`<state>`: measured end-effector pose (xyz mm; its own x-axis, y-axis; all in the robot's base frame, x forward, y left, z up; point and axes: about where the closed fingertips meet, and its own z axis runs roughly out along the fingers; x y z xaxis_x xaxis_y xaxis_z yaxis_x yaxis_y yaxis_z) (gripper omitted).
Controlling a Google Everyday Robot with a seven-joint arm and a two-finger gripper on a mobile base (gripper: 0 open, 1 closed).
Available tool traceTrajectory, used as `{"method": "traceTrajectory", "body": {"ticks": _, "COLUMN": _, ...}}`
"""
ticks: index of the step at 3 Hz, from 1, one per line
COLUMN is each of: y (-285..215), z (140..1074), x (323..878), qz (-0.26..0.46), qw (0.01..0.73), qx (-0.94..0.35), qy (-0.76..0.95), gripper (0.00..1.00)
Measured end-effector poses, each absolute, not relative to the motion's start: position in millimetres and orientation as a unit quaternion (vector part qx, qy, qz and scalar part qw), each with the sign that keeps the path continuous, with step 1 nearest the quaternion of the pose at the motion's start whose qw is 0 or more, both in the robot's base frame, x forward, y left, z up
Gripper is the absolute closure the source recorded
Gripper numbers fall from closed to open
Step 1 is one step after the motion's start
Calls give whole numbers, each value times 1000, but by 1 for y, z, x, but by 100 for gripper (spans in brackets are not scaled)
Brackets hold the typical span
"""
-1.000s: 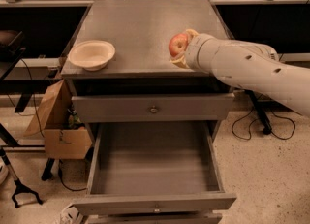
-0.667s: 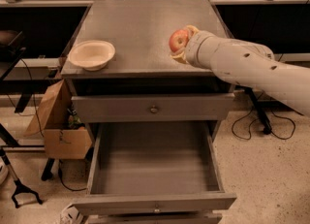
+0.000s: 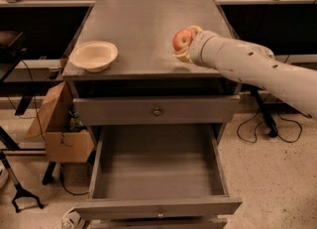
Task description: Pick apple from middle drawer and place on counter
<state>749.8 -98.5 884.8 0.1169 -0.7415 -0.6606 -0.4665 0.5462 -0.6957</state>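
Observation:
The red-orange apple (image 3: pixel 181 39) with a pale patch is between the fingers of my opening gripper (image 3: pixel 186 43) over the right side of the grey counter (image 3: pixel 143 27). The gripper's yellowish fingers (image 3: pixel 184 56) are opening around the apple, at or just above the counter surface; I cannot tell whether it touches. My white arm reaches in from the right. The middle drawer (image 3: pixel 157 168) stands pulled out below, its grey floor bare, with a small knob on its front panel.
A cream bowl (image 3: pixel 93 55) sits on the counter's left front. The top drawer (image 3: pixel 156 110) is closed. A cardboard box (image 3: pixel 60 129) stands on the floor at the left, with cables and a dark stand nearby. Cables lie on the floor at the right.
My gripper with the apple has shifted slightly further back and left over the counter and is now opening. Nothing else moved.

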Motion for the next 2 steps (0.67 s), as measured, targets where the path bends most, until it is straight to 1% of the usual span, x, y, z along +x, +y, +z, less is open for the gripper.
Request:
{"method": "traceTrajectory", "body": {"ticks": 1, "y": -100, "z": 880, "x": 757, "qz": -108, "qw": 589, "qx": -457, "qy": 657, "gripper": 12}}
{"method": "traceTrajectory", "body": {"ticks": 2, "y": -104, "z": 877, "x": 760, "qz": -99, "qw": 593, "qx": -449, "qy": 661, "gripper": 0}}
